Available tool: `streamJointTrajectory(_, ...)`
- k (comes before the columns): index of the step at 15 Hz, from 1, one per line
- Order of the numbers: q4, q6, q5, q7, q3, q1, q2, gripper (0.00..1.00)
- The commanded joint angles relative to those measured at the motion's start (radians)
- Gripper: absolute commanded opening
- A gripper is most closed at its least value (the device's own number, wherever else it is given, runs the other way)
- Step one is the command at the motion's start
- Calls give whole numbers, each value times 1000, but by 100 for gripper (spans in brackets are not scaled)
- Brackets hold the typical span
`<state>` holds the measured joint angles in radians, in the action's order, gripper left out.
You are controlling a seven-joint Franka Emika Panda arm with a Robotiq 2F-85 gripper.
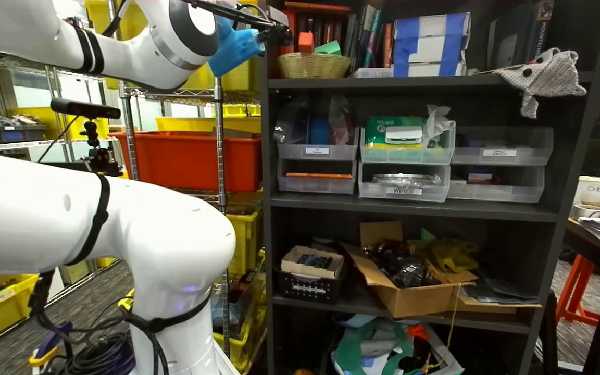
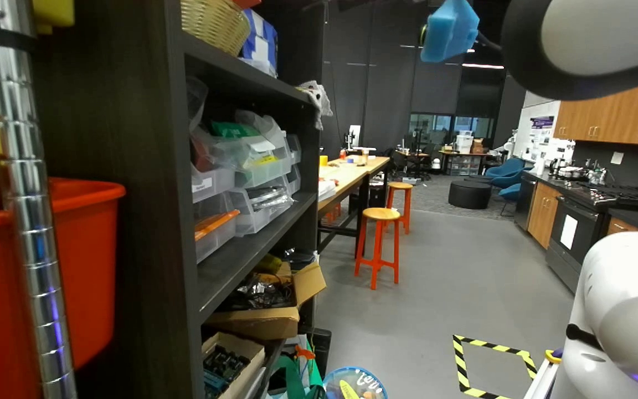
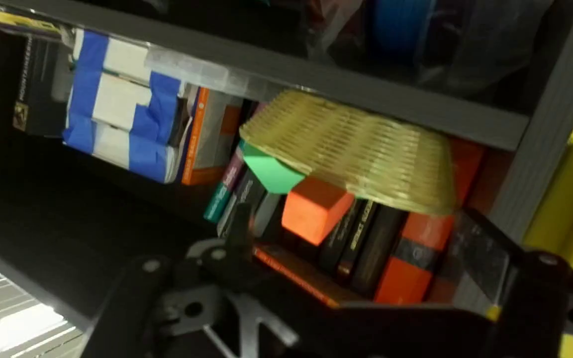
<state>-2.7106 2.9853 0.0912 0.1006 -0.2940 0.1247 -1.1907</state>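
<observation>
Orange-red block (image 3: 311, 214) lies ahead of the fingers (image 3: 485, 258), in line with the gap between them and apart from both — nearer the finger at the wrist view's left. Its long axis cannot be told; the visible faces look close to square. The fingers stand wide apart, holding nothing. The block sits in a wicker basket (image 3: 361, 154), rising past the rim, on a shelf (image 3: 416, 108) ahead of the fingers. Counted: one such block, one basket, at least one green block (image 3: 271, 171) just beside the orange-red one. Off past that same finger stands a stack of blue-and-white boxes (image 3: 117, 104) — the books (image 3: 358, 238) behind the basket are too dark to count.
</observation>
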Motion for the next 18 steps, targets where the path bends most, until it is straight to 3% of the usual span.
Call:
streamJointTrajectory(1, 75, 34, -50, 14, 9, 16, 35, 100)
streamJointTrajectory(6, 128, 42, -89, 16, 5, 25, 79, 100)
streamJointTrajectory(12, 208, 172, -59, 17, -87, -108, 192, 100)
streamJointTrajectory(18, 301, 150, -56, 40, -182, -283, 264, 100)
